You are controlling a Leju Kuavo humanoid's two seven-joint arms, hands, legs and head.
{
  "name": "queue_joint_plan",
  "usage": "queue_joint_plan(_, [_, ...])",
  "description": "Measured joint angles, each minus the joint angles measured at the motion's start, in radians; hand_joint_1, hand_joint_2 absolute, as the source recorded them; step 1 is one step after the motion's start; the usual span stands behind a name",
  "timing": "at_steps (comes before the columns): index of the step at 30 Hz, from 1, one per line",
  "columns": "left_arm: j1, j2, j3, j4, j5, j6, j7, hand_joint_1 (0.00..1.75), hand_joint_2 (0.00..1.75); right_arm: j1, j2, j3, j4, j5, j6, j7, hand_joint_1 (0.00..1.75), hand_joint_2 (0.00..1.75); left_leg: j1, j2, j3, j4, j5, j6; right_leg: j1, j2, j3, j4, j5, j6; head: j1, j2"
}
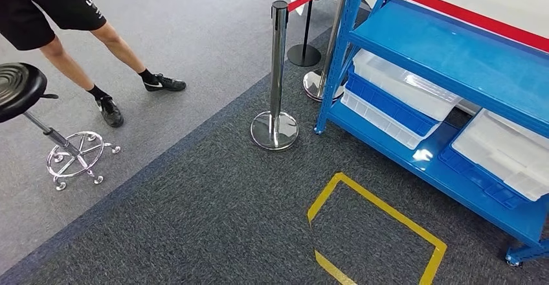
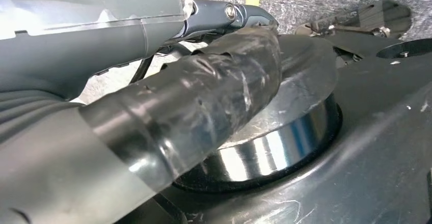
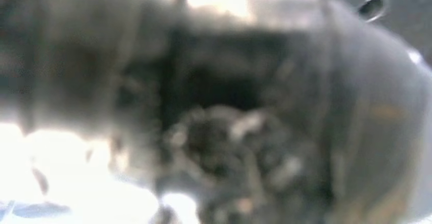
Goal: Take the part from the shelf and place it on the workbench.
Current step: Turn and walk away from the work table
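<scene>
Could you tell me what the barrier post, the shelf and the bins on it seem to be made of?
Barrier post: polished metal, likely chromed or stainless, mirror-bright base. Shelf: blue painted metal, apparently, with a smooth glossy sheen. Bins: translucent whitish plastic, with blue plastic trays beneath.

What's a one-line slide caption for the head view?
Blue shelf holding clear bins beside a yellow floor marking; stanchion, stool and a person's legs nearby.

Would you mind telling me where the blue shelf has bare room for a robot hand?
The upper shelf board is bare. The lower level is crowded with clear bins, leaving a small gap between the two stacks.
</scene>
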Motion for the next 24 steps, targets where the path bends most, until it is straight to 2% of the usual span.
queue_joint_plan(1, [0.0,0.0,0.0,0.0,-0.003,-0.001,0.0,0.0,0.0,0.0,0.0,0.0,0.0,-0.002,-0.004,0.003,0.0,0.0,0.001,0.011,0.003,-0.005,0.003,0.007,0.0,-0.023,-0.009,0.021,-0.014,0.005,0.0,0.0])
queue_joint_plan(3, [0.003,0.0,0.0,0.0,-0.012,-0.003,0.001,0.0,0.0,-0.005,-0.001,0.0,0.0,-0.007,-0.019,0.013,0.0,0.0,0.002,0.034,0.006,-0.011,0.004,0.016,-0.002,-0.077,-0.053,0.113,-0.067,0.017,0.001,0.0])
queue_joint_plan(4, [0.005,0.0,0.0,0.0,-0.015,-0.004,0.001,0.0,0.0,-0.008,-0.001,0.0,0.0,-0.01,-0.025,0.019,0.0,0.0,0.001,0.046,0.007,-0.011,0.003,0.019,-0.005,-0.089,-0.084,0.173,-0.094,0.022,0.001,0.0])
queue_joint_plan(5, [0.006,0.001,0.0,0.0,-0.017,-0.004,0.002,0.0,0.0,-0.009,-0.001,0.0,0.0,-0.011,-0.029,0.024,0.0,0.0,0.0,0.057,0.007,-0.011,0.001,0.019,-0.008,-0.094,-0.11,0.22,-0.107,0.026,0.001,0.0])
queue_joint_plan(6, [0.006,0.001,0.0,0.0,-0.018,-0.004,0.003,0.0,0.0,-0.01,-0.001,0.0,0.0,-0.012,-0.03,0.026,0.0,0.0,-0.001,0.068,0.008,-0.01,-0.001,0.019,-0.01,-0.097,-0.121,0.239,-0.103,0.028,0.001,0.0])
queue_joint_plan(7, [0.006,0.002,0.0,0.0,-0.018,-0.004,0.004,0.0,0.0,-0.01,-0.001,0.0,0.0,-0.011,-0.027,0.027,0.0,0.0,-0.001,0.079,0.011,-0.01,-0.004,0.018,-0.012,-0.1,-0.116,0.227,-0.084,0.029,0.001,0.0])
queue_joint_plan(8, [0.007,0.002,0.0,0.0,-0.017,-0.004,0.005,0.0,0.0,-0.009,-0.002,0.0,0.0,-0.009,-0.018,0.023,0.0,0.0,-0.001,0.088,0.015,-0.01,-0.008,0.017,-0.012,-0.106,-0.092,0.179,-0.051,0.028,0.001,0.0])
queue_joint_plan(10, [0.009,0.002,0.0,0.0,-0.013,-0.004,0.008,0.0,0.0,-0.004,-0.003,0.002,-0.001,-0.001,0.012,0.004,0.0,0.0,-0.003,0.104,0.024,-0.01,-0.016,0.009,-0.005,-0.14,-0.029,0.053,0.0,0.017,0.001,0.0])
queue_joint_plan(12, [0.012,0.002,0.0,0.0,-0.011,-0.002,0.009,0.0,0.0,-0.001,-0.004,0.006,-0.002,0.006,0.034,-0.014,0.0,0.0,-0.007,0.116,0.03,-0.011,-0.023,-0.002,0.004,-0.159,0.0,-0.008,0.01,0.003,0.001,0.0])
queue_joint_plan(14, [0.012,0.002,0.0,0.0,-0.011,0.002,0.009,0.0,0.0,0.002,-0.004,0.009,-0.002,0.008,0.038,-0.022,0.0,0.0,-0.01,0.131,0.039,-0.016,-0.028,-0.012,0.006,-0.141,0.0,-0.012,0.009,-0.009,0.001,0.0])
queue_joint_plan(15, [0.013,0.003,0.0,0.0,-0.011,0.004,0.009,0.0,0.0,0.003,-0.004,0.01,-0.002,0.008,0.038,-0.022,0.0,0.0,-0.01,0.13,0.043,-0.014,-0.032,-0.018,0.002,-0.131,0.002,-0.017,0.011,-0.015,0.0,0.0])
queue_joint_plan(16, [0.013,0.003,0.0,-0.001,-0.011,0.005,0.008,0.0,0.0,0.003,-0.003,0.012,-0.002,0.008,0.038,-0.021,0.0,0.0,-0.009,0.117,0.041,0.001,-0.045,-0.022,-0.001,-0.122,0.006,-0.023,0.014,-0.022,0.0,0.0])
queue_joint_plan(17, [0.012,0.004,0.0,-0.001,-0.011,0.006,0.006,0.0,0.0,0.002,-0.003,0.013,-0.002,0.008,0.037,-0.02,0.0,0.0,-0.009,0.096,0.027,0.035,-0.068,-0.026,-0.005,-0.114,0.01,-0.029,0.018,-0.028,0.0,0.0])
queue_joint_plan(19, [0.01,0.004,0.0,-0.001,-0.011,0.006,0.001,0.0,0.0,0.0,-0.002,0.014,-0.002,0.007,0.037,-0.02,0.0,0.0,-0.007,0.054,-0.035,0.161,-0.135,-0.03,-0.006,-0.098,0.012,-0.031,0.02,-0.036,-0.001,0.0])
queue_joint_plan(20, [0.008,0.004,0.0,-0.001,-0.011,0.006,-0.001,0.0,0.0,-0.001,-0.002,0.014,-0.002,0.007,0.036,-0.02,0.0,0.0,-0.007,0.046,-0.068,0.224,-0.158,-0.032,-0.004,-0.089,0.012,-0.031,0.019,-0.038,-0.001,0.0])
queue_joint_plan(21, [0.005,0.004,0.0,-0.001,-0.011,0.006,-0.002,0.0,0.0,-0.001,-0.002,0.014,-0.002,0.007,0.036,-0.02,0.0,0.0,-0.007,0.044,-0.09,0.263,-0.163,-0.033,-0.003,-0.079,0.012,-0.029,0.018,-0.039,-0.001,0.0])
queue_joint_plan(22, [0.004,0.004,0.0,-0.001,-0.011,0.006,-0.002,0.0,0.0,-0.001,-0.002,0.014,-0.002,0.006,0.036,-0.021,0.0,0.0,-0.007,0.044,-0.095,0.262,-0.144,-0.033,-0.003,-0.07,0.013,-0.026,0.015,-0.039,-0.001,0.0])
queue_joint_plan(23, [0.003,0.004,0.0,-0.001,-0.01,0.006,-0.001,0.0,0.0,-0.001,-0.002,0.014,-0.002,0.005,0.036,-0.023,0.0,0.0,-0.006,0.043,-0.084,0.227,-0.109,-0.032,-0.003,-0.061,0.015,-0.022,0.012,-0.038,-0.001,0.0])
queue_joint_plan(24, [0.004,0.004,0.0,-0.001,-0.01,0.006,0.0,0.0,0.0,-0.001,-0.002,0.014,-0.002,0.003,0.036,-0.027,0.0,0.0,-0.004,0.04,-0.06,0.163,-0.065,-0.031,-0.003,-0.053,0.016,-0.016,0.008,-0.036,-0.001,0.0])
